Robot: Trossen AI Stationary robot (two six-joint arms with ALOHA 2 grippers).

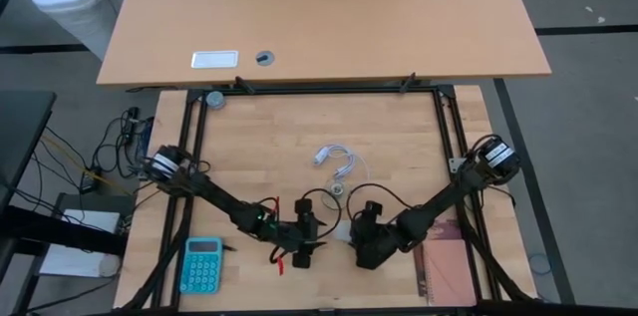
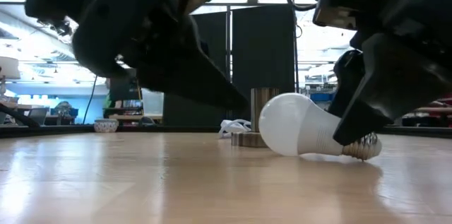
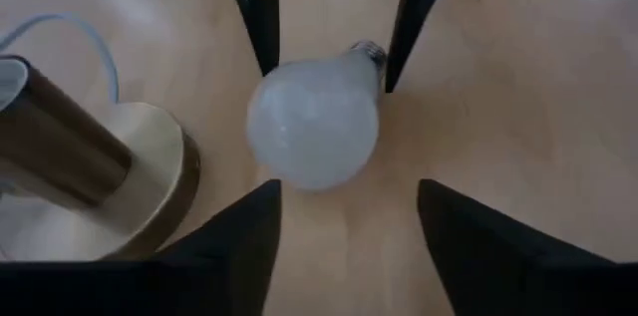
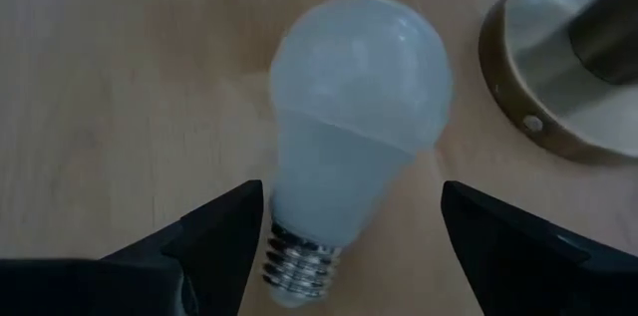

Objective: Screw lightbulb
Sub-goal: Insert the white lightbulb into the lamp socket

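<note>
The white lightbulb lies on its side on the wooden table, globe and screw base both on the wood. It lies just near of the round metal socket. My left gripper is open, its fingertips standing off either side of the globe's rounded end. My right gripper faces it from the other end, open, with its fingers on either side of the bulb's neck and screw base. In the high view both grippers meet near the table's front middle.
A coiled white cable lies beyond the socket. A teal calculator sits at the front left and there are red tags on my left gripper. A reddish book lies at the front right. A black frame edges the table.
</note>
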